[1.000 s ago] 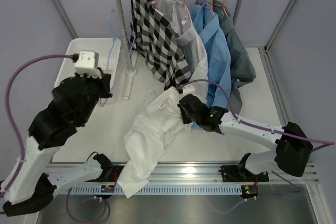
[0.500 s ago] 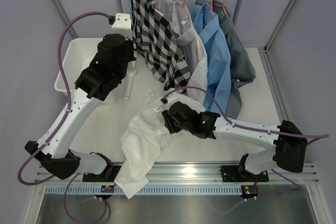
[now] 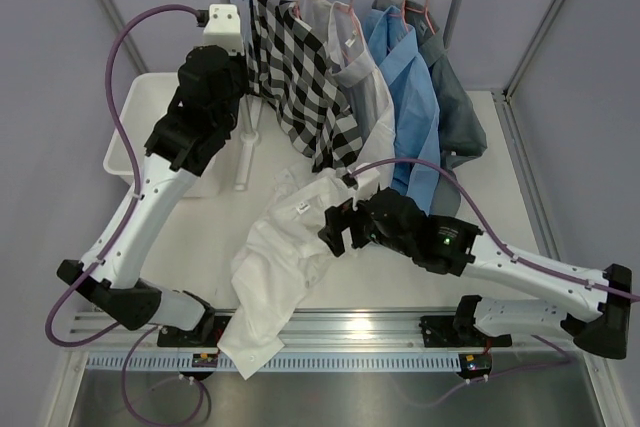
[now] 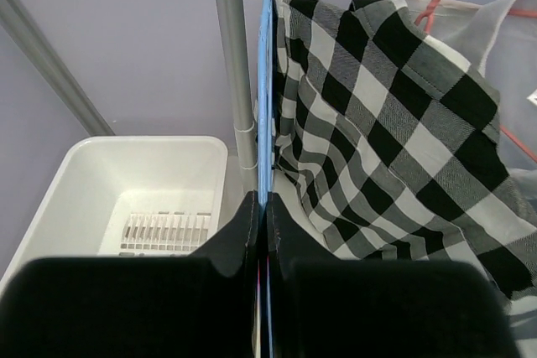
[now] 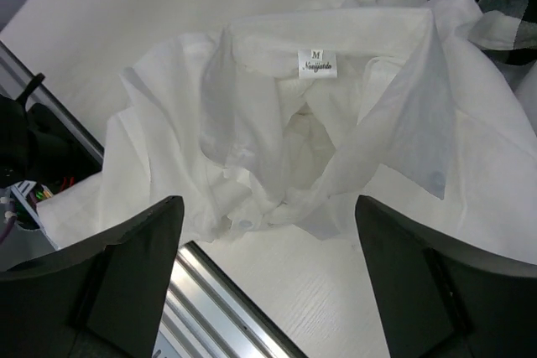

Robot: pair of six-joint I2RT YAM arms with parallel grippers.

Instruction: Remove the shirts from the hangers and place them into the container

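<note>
Right gripper has pulled back and opened wide above the white shirt, crumpled on the table. Left gripper clamps the light blue hanger by the rail post, container beside it.

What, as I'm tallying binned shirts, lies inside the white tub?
The container shows only its bare slotted floor; no shirt is visible. Its near end is hidden behind the left gripper.
</note>
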